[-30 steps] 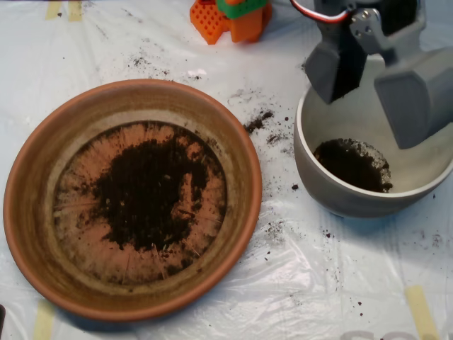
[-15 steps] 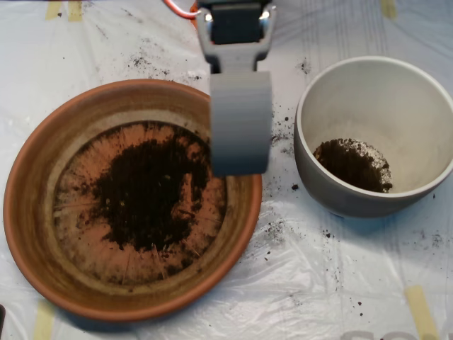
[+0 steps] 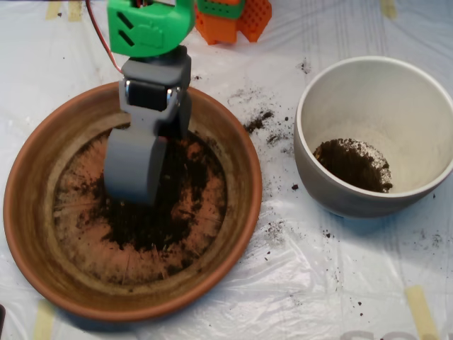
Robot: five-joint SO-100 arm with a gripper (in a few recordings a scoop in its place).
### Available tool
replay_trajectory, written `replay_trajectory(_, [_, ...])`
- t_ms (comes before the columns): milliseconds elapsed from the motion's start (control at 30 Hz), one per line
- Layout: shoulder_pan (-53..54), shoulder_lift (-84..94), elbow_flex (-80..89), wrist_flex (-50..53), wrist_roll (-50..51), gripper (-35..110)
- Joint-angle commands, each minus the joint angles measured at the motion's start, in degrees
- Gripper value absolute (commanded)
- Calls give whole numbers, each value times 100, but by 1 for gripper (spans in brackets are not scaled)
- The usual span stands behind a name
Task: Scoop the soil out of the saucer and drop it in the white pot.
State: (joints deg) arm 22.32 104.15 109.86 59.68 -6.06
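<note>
The terracotta saucer [image 3: 25, 212] fills the left half of the view, with a dark patch of soil [image 3: 173, 209] spread over its middle. My grey scoop [image 3: 136, 193] hangs below its green joint, above the saucer. Its lower end is over the upper left part of the soil patch and hides some of it. The white pot [image 3: 306, 152] stands to the right, apart from the saucer, with a clump of soil [image 3: 352, 164] lying in its bottom.
Orange and green arm parts [image 3: 230, 18] stand at the top edge behind the saucer. Loose soil crumbs [image 3: 258, 122] are scattered on the white plastic sheet between saucer and pot. Strips of yellow tape [image 3: 419, 308] mark the sheet's corners.
The scoop swung left from above the pot, crossed the saucer's right rim, and now stands low over the soil in the saucer. The pot and saucer stayed put.
</note>
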Motion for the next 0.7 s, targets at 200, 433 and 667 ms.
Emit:
replay_trajectory(200, [773,-1134,-396,-193,35,46])
replay_trajectory(433, [677,-1688,-624,-202,-193,50])
replay_trajectory(667, [492,-2417,-1292,-9,-246,51])
